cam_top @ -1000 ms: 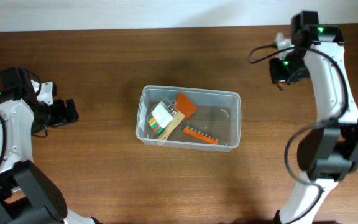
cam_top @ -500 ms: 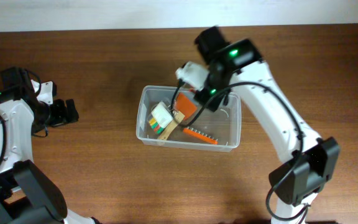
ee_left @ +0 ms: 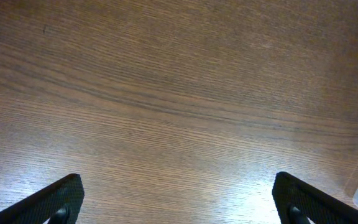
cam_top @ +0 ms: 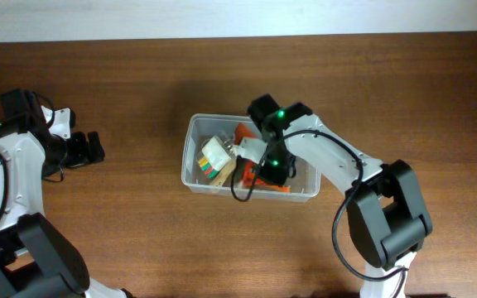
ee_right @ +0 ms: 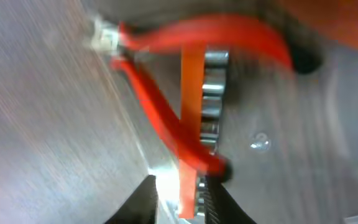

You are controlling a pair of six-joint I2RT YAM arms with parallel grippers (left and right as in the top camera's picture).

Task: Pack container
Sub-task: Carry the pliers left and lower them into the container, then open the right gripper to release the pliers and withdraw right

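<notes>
table (cam_top: 139, 240): one, brown wood grain; it carries everything listed here.
container (cam_top: 190, 124): one, clear plastic, rectangular with rounded corners, upright at the middle of the table.
arms: two, both mine; one is at the left edge and one reaches in from the right.
end effectors: two, one per arm.
left end effector (cam_top: 86, 149): released; its fingers (ee_left: 58, 199) are spread wide over bare table with nothing between them.
right end effector (ee_right: 180, 202): down inside the container, over its near half. Two dark fingertips (ee_right: 143, 200) stand a little apart. The end of the orange strip shows between them. They are opening, not clenched on it.
red-handled pliers (ee_right: 160, 118): one, blurred, inside the container just ahead of my right fingertips, one handle crossing the orange strip.
orange strip (ee_right: 190, 87): one, carrying a row of metal bits (ee_right: 213, 112), along the near wall of the container.
white block (cam_top: 215, 151): one, in the left half of the container.
coloured strips (cam_top: 207, 170): one small bundle of green, yellow and red, just under the white block.
orange flat piece (cam_top: 244, 132): one, at the far side of the container, partly under my right arm.
container to right end effector: its walls stand around the end effector.
container to left end effector: well apart, off to the right.
</notes>
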